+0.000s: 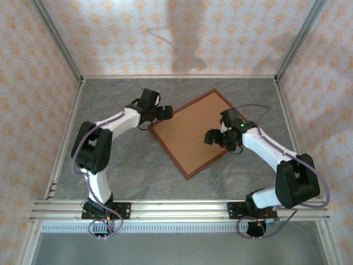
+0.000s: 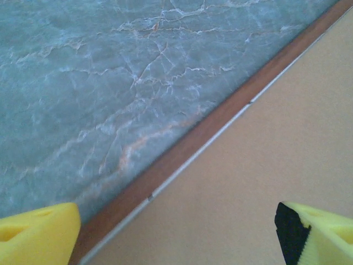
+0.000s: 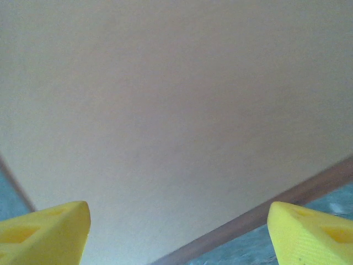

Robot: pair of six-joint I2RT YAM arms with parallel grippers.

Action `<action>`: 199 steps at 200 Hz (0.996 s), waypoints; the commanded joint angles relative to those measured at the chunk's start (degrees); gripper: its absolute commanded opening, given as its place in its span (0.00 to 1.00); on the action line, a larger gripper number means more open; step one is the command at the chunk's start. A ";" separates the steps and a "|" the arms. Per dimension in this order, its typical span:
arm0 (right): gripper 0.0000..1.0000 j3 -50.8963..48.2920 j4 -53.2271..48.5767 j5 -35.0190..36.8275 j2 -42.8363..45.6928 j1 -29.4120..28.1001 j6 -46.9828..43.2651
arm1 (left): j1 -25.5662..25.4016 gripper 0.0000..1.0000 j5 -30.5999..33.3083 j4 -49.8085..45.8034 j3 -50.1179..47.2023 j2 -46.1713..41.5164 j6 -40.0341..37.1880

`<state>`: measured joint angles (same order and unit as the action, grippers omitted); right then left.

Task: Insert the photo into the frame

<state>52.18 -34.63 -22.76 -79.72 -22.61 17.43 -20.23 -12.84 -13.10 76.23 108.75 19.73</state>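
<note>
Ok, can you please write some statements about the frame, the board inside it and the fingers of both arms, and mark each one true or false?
1. The frame lies flat on the table, turned at an angle to the table's edges. True.
2. The left fingers are shut on the frame's moulding. False: they stand wide apart above the frame's edge and hold nothing.
3. A plain brown backing board faces up inside the frame. True.
4. The right fingers are over the bare table, away from the frame. False: they are open over the backing board, near the frame's right edge.
5. The table is plain white. False: it is grey with marble veins.
</note>
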 commanded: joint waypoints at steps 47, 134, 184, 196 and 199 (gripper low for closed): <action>1.00 3.67 0.07 12.07 -2.05 -17.45 -13.07 | 1.33 0.92 -6.16 -16.37 21.85 18.70 -11.36; 0.99 7.66 0.85 26.89 -12.36 -32.52 -20.37 | 1.48 0.86 -18.37 -17.00 23.15 21.68 -8.83; 1.00 9.42 -1.01 33.74 -16.54 -35.56 -21.07 | 1.42 0.85 -18.10 -16.17 21.90 21.69 -8.48; 1.00 9.76 -1.65 35.34 -17.28 -36.22 -21.36 | 1.43 0.85 -18.18 -16.16 21.81 21.69 -8.49; 1.00 9.92 -1.80 35.83 -17.53 -36.35 -21.38 | 1.50 0.85 -18.25 -16.11 21.78 21.73 -8.55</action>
<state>60.03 -33.89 6.26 -96.01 -57.78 -2.72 -18.22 -27.83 -27.57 99.33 129.03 10.57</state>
